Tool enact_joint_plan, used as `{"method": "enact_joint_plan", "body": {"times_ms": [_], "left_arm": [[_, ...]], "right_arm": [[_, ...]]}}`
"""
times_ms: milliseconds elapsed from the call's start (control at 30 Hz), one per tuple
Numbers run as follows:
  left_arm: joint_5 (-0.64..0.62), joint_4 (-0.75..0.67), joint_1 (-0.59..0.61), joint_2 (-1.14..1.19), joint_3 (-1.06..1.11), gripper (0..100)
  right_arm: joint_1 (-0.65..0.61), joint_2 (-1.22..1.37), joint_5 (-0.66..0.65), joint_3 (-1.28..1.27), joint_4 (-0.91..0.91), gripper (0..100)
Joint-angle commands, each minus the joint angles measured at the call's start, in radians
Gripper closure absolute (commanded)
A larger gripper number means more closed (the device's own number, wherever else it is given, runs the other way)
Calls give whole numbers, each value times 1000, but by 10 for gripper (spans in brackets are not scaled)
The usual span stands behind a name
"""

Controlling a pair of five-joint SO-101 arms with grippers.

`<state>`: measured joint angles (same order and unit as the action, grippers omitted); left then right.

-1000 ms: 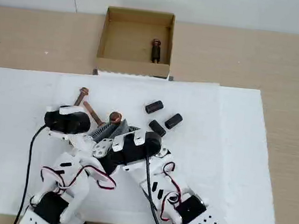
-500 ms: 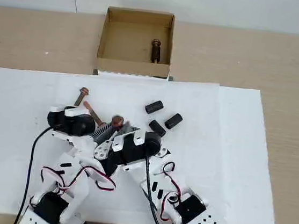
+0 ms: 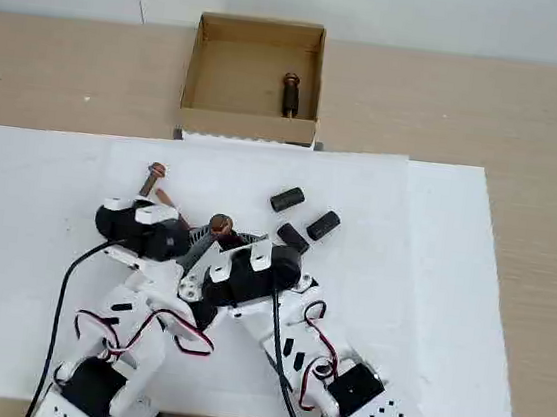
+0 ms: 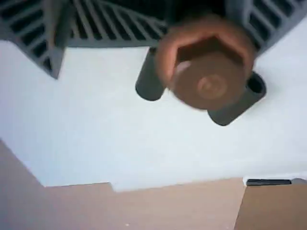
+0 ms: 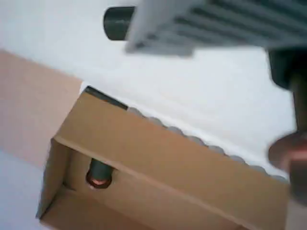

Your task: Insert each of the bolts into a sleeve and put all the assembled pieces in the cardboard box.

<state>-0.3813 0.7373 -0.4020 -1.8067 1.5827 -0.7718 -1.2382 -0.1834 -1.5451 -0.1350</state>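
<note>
**Bolt upright between two grippers, three sleeves loose**

On the left half of the white sheet [image 3: 33, 241] that covers the counter [image 3: 64, 63] lies a loose bolt [image 3: 151, 175], head toward the far side. A second bolt [image 3: 164, 197] is just beside it, partly hidden under the left arm. The left gripper [image 3: 202, 245] is clamped on a held bolt [image 3: 220, 224], whose copper head points up. The right gripper [image 3: 237, 241] meets it from the other side; whether that gripper is apart or together cannot be told. Beyond the sheet's far edge sits the cardboard box [image 3: 202, 69], with one assembled piece [image 3: 289, 94] lying by its right wall. Right of the grippers, on the sheet, rest the far sleeve [image 3: 287, 198], the near sleeve [image 3: 292, 237] and the right sleeve [image 3: 323, 224], close together but apart.
</note>
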Motion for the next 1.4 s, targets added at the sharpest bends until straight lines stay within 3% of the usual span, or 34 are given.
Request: {"method": "enact_joint_plan", "body": {"times_ms": [0,500,800,1200,1367], "left_arm": [[48,8,23,-3,-33,783],[91,46,41,-6,-16,783],[120,51,43,-2,-124,783],[206,51,173,-5,-177,787],[206,43,227,-6,-180,919]], "right_arm": [[-8,-15,-9,18,42,995],[-8,-15,-9,18,41,995],[-8,-15,-9,18,41,995],[-8,-15,-9,18,38,995],[2,-15,-9,20,38,995]]}}
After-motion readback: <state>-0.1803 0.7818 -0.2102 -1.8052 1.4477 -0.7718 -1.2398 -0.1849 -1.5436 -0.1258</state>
